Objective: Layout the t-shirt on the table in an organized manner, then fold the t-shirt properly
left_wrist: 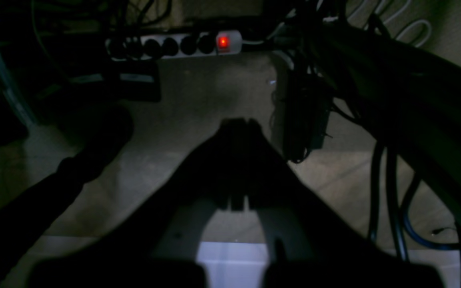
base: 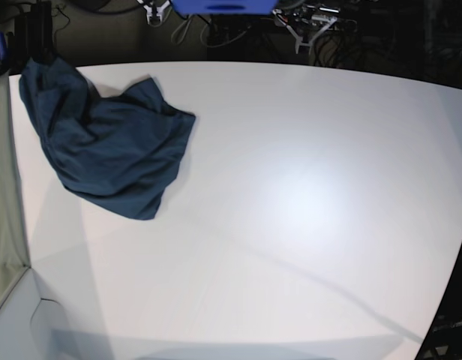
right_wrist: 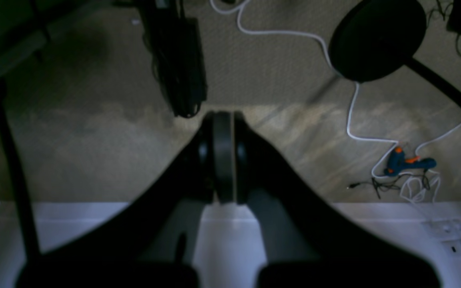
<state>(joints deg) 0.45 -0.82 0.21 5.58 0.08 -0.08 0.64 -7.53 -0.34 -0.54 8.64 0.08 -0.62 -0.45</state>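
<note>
Only the base view shows the t-shirt (base: 107, 146), crumpled on the bench (base: 291, 225); wrist views show the left claw (left_wrist: 238, 128) and right claw (right_wrist: 223, 120) closed, empty, over carpet.

The left arm's dark two-fingered gripper (left_wrist: 238, 126) points downward, its black fingers pressed together at the tips with no gap between them. The right arm's black gripper (right_wrist: 224, 120) hangs the same way, pads closed flat against each other. Both are empty. Both arms show in the base view.
</note>
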